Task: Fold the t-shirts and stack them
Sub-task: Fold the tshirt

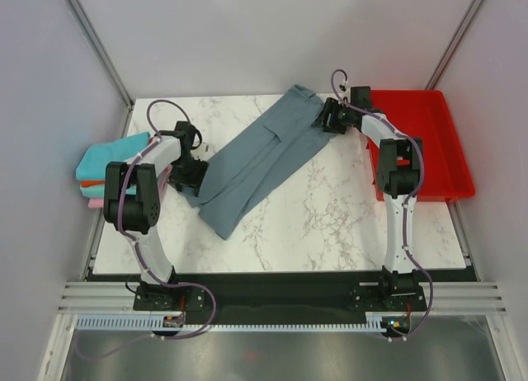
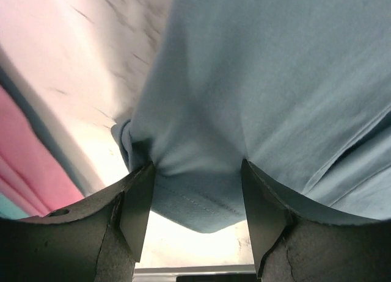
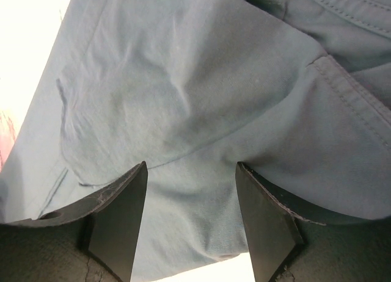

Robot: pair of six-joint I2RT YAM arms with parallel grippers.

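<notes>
My left pincer (image 1: 193, 168) (image 2: 195, 166) stands partly shut, its two fingers still apart with a bunched hem of the grey-blue shirt (image 1: 264, 154) (image 2: 275, 80) lying in the gap between them. My right pincer (image 1: 330, 117) (image 3: 190, 166) is released, its fingers apart and the same shirt's (image 3: 183, 80) cloth spreading under and between them. That shirt lies unfolded and rumpled on the marble table (image 1: 346, 216), running slantwise from the far right, where my right pincer meets its end, down to the near left, with my left pincer at its left edge. I count one grey-blue shirt. Well to the left, at the table's left edge, sits one stack of folded shirts: a teal shirt (image 1: 107, 157) on top, an orange shirt (image 1: 85, 184) showing as a thin band under it, and a pink shirt (image 1: 95, 203) at the bottom. A second teal band shows between orange and pink; I cannot tell whether it is another shirt. One red tray (image 1: 452, 142) stands at the right, beside my right arm.
</notes>
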